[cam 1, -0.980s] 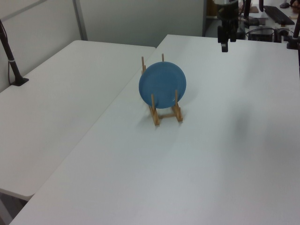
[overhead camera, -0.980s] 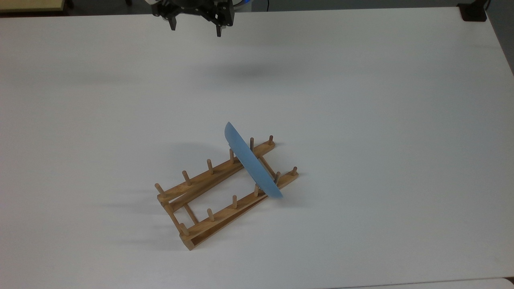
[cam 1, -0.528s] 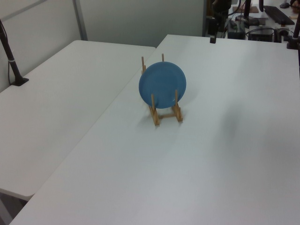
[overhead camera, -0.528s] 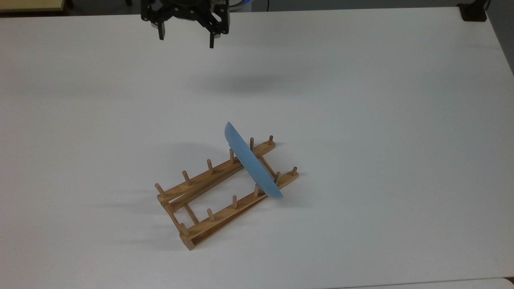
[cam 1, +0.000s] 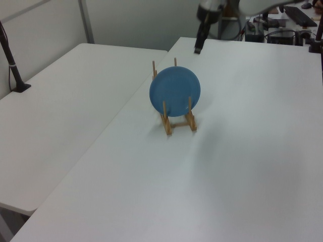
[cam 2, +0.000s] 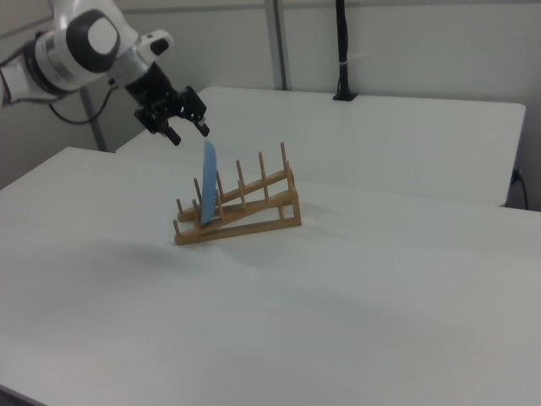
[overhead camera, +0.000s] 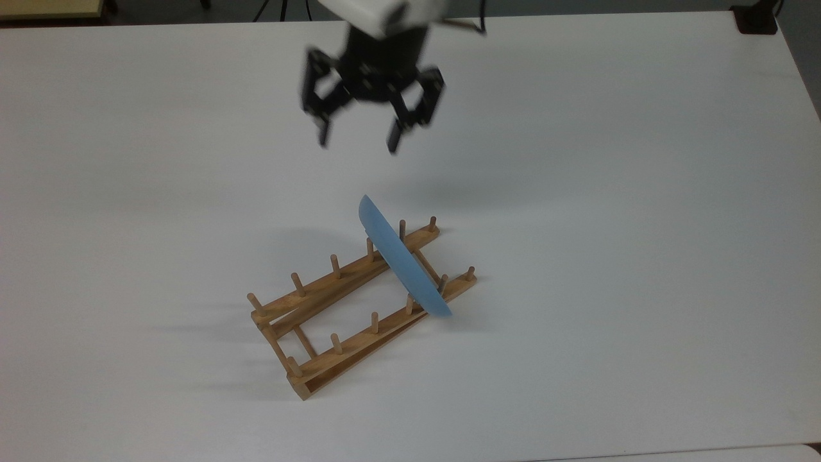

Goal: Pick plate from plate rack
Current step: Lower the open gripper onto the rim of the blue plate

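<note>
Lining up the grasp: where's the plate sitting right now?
The plate stands on edge in the plate rack, between pegs near the rack's end on the top view's right. The open gripper hangs above it, apart.

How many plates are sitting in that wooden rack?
1. The blue plate stands on edge between pegs near the plate rack's lower end, as the right view shows.

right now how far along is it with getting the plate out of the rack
Early stage. Done: the gripper is open, in the air short of the plate. In hand: nothing; the approach is what is under way. The plate stands on edge between the pegs near one end of the rack, untouched. Left: reach the plate's top edge, close on it, and lift it clear of the pegs.
</note>
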